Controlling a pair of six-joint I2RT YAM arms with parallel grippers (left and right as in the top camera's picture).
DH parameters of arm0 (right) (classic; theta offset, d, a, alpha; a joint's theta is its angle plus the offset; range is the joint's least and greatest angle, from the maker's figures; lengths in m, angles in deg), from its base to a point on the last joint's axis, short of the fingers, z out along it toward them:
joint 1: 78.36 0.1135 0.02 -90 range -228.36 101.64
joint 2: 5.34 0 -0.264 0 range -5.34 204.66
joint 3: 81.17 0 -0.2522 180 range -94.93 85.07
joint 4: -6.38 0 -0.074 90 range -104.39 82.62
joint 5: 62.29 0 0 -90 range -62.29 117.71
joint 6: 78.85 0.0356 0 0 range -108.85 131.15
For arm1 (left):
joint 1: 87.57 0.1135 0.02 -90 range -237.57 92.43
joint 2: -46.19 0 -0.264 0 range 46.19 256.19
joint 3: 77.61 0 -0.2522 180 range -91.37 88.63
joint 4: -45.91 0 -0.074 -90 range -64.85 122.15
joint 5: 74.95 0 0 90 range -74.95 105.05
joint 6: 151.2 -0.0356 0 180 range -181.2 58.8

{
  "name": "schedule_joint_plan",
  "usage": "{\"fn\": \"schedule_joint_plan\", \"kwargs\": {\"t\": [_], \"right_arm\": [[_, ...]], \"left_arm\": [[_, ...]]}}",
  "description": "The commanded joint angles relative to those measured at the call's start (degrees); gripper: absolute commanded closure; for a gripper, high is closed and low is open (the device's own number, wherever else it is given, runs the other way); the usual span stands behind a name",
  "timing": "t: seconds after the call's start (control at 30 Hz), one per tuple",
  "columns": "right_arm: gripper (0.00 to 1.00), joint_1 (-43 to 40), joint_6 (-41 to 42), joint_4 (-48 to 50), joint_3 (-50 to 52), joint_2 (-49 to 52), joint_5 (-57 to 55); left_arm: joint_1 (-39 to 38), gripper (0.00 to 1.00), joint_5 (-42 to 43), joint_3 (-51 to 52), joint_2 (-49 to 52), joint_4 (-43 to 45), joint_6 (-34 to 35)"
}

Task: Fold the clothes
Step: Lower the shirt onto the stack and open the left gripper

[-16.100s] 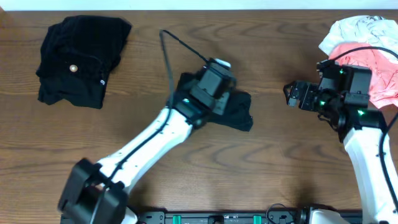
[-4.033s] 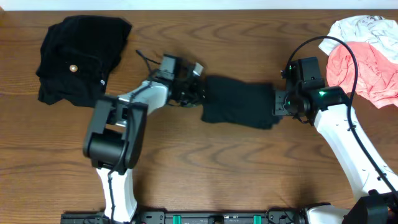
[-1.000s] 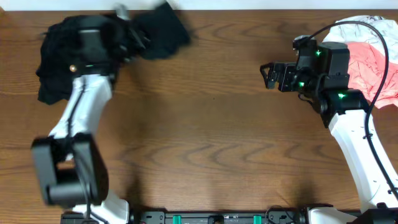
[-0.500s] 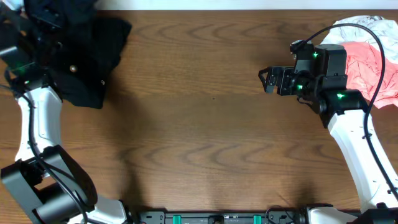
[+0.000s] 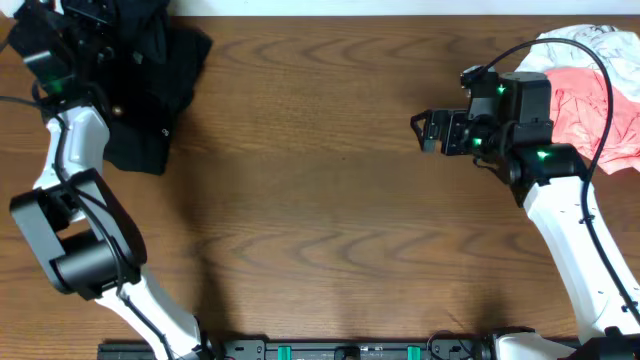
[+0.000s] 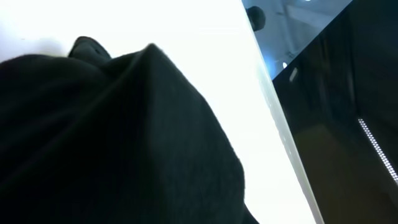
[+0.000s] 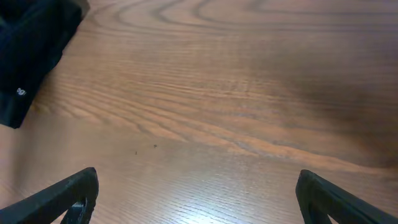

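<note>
A black pile of clothes [image 5: 140,90] lies at the table's far left corner; it also shows at the top left of the right wrist view [image 7: 28,50]. My left gripper [image 5: 100,25] is over that pile at the back edge. Black shirt fabric [image 6: 112,137] fills the lower left of its wrist view and hides the fingers. It looks shut on this black shirt. My right gripper [image 5: 428,130] is open and empty, well above bare wood right of centre. Its fingertips [image 7: 74,190] stand wide apart. Pink [image 5: 590,105] and white [image 5: 580,45] garments lie heaped at the far right, behind the right arm.
The wooden table [image 5: 320,220] spans the view. A black cable [image 5: 560,50] loops over the right arm by the pink garment. A white wall [image 6: 205,37] lies behind the table's back edge.
My left arm has swung the black shirt from the middle of the table to the black pile at the far left. My right gripper has drifted slightly left, still open.
</note>
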Motion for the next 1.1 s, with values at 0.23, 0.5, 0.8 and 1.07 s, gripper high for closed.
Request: {"fn": "schedule_joint_plan", "kwargs": {"t": [0.23, 0.5, 0.8, 1.07], "right_arm": [[0.01, 0.9, 0.5, 0.2, -0.3, -0.1, -1.6], [0.01, 0.9, 0.5, 0.2, -0.3, -0.1, -1.9], [0.01, 0.9, 0.9, -0.1, -0.3, -0.1, -3.0], [0.01, 0.9, 1.1, -1.4, -0.3, -0.1, -3.0]], "left_arm": [[1.0, 0.94, 3.2, -3.1, 0.8, -15.2, -4.1], [1.5, 0.94, 2.8, -3.8, 0.7, 0.1, -0.7], [-2.1, 0.94, 1.0, -18.5, 8.6, -5.5, -7.3], [-1.8, 0.94, 4.5, -19.4, 14.5, -11.1, -7.1]]}}
